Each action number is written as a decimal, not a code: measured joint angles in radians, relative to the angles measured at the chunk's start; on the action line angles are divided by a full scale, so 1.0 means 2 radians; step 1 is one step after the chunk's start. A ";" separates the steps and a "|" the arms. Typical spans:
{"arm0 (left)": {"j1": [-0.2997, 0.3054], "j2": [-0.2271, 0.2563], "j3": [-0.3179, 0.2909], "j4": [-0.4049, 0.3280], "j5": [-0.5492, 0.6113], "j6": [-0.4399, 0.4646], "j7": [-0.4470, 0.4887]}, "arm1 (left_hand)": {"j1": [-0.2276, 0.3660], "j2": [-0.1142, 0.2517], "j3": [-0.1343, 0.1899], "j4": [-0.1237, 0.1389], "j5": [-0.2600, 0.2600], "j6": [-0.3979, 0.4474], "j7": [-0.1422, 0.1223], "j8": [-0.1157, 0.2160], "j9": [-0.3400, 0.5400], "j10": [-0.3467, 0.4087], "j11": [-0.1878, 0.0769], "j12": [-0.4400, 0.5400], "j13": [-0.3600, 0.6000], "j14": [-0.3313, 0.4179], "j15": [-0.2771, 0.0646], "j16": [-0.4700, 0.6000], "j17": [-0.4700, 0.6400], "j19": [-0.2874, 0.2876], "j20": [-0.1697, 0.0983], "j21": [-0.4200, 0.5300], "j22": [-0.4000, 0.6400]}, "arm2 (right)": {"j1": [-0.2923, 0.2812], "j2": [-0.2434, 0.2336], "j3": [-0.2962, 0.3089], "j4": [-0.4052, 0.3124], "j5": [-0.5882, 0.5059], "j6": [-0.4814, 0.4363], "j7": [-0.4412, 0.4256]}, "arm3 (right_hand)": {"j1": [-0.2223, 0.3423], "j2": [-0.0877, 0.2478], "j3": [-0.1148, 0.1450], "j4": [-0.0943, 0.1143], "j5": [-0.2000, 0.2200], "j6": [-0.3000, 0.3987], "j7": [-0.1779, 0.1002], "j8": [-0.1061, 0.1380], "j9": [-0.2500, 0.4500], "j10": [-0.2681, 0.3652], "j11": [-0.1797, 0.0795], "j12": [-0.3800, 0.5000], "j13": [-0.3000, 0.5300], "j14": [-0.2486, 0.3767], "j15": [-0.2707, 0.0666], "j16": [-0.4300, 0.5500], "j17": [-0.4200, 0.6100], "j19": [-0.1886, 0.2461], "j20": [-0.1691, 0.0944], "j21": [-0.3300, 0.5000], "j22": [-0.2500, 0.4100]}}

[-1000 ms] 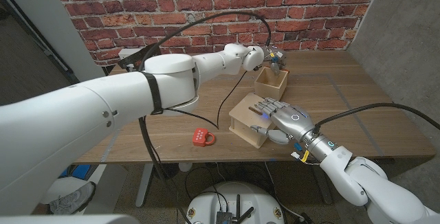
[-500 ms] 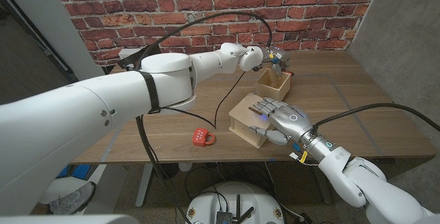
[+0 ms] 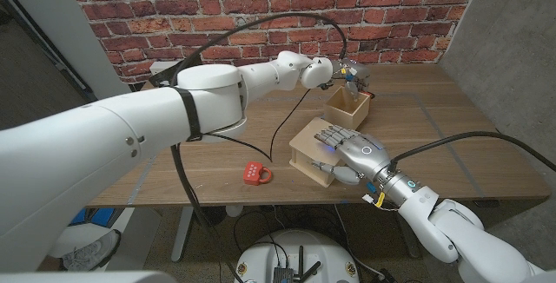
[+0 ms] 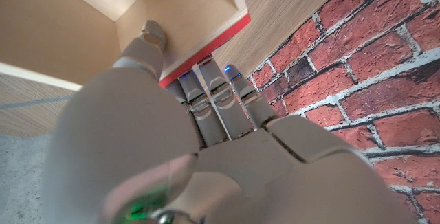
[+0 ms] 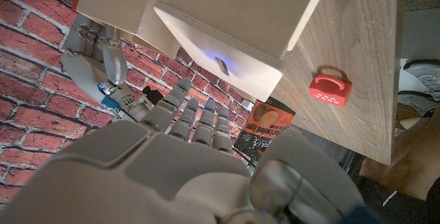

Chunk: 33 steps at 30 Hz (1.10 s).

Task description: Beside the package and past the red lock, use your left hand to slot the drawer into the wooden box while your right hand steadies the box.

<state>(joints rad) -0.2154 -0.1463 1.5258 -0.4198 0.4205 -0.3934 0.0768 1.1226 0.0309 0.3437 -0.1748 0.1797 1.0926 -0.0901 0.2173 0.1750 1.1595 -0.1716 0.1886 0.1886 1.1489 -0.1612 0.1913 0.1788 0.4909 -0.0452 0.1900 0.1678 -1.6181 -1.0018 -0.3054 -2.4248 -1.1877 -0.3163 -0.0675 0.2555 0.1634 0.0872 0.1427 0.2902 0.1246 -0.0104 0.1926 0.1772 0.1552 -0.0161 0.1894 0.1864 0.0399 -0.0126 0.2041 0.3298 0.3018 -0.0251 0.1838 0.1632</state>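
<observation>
Our left hand [image 3: 347, 73] grips the drawer [image 3: 343, 105]; our right hand [image 3: 352, 151] hovers over the wooden box [image 3: 314, 151].
Red lock [image 3: 256, 174] sits near-left on the wooden table [image 3: 217, 157], brick wall [image 3: 261, 5] behind.

Red lock [image 3: 256, 174]; pale wooden box [image 3: 314, 148]; red-edged drawer [image 4: 199, 49]; red brick wall [image 3: 261, 9].
</observation>
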 measured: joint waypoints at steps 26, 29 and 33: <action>-0.003 -0.020 0.000 0.027 0.011 -0.010 -0.010 | 0.000 0.000 -0.001 0.001 0.001 0.000 0.000 0.000 0.000 0.000 0.000 0.000 0.000 0.000 0.000 0.002 0.003 0.000 0.000 0.000 0.000 | -0.014 -0.019 0.008 0.000 0.012 -0.001 -0.004 | 0.000 0.000 0.000 0.000 0.000 0.000 0.000 0.000 0.000 0.000 0.000 0.000 0.000 0.000 0.000 0.000 0.000 0.000 0.000 0.000 0.000; -0.003 -0.021 0.000 0.028 0.012 -0.010 -0.010 | 0.000 0.000 -0.001 0.001 0.001 0.000 0.000 0.000 0.000 0.000 0.000 0.000 0.000 0.000 0.000 0.002 0.003 0.000 0.000 0.000 0.000 | -0.017 -0.021 0.010 0.000 0.019 -0.001 -0.005 | 0.000 0.000 0.000 0.000 0.000 0.000 0.000 0.000 0.000 0.000 0.000 0.000 0.000 0.000 0.000 0.000 0.000 0.000 0.000 0.000 0.000; -0.003 -0.022 0.000 0.028 0.013 -0.011 -0.010 | 0.000 0.000 -0.001 0.001 0.001 0.000 0.000 0.000 0.000 0.000 0.000 0.000 0.000 0.000 0.000 0.002 0.003 0.000 0.000 0.000 0.000 | -0.020 -0.023 0.011 0.001 0.022 -0.001 -0.005 | 0.000 0.000 0.000 0.000 0.000 0.000 0.000 0.000 0.000 0.000 0.000 0.000 0.000 0.000 0.000 0.000 0.000 0.000 0.000 0.000 0.000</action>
<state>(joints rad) -0.2207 -0.1903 1.5259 -0.3642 0.4460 -0.4154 0.0564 1.1226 0.0309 0.3410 -0.1722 0.1816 1.0927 -0.0902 0.2178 0.1750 1.1594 -0.1718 0.1888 0.1886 1.1489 -0.1612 0.1961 0.1842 0.4912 -0.0449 0.1900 0.1678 -1.6584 -1.0481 -0.2836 -2.4236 -1.1447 -0.3183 -0.0782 0.2555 0.1634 0.0872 0.1427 0.2902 0.1246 -0.0104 0.1926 0.1772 0.1552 -0.0161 0.1894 0.1864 0.0399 -0.0126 0.2041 0.3298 0.3018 -0.0251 0.1838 0.1632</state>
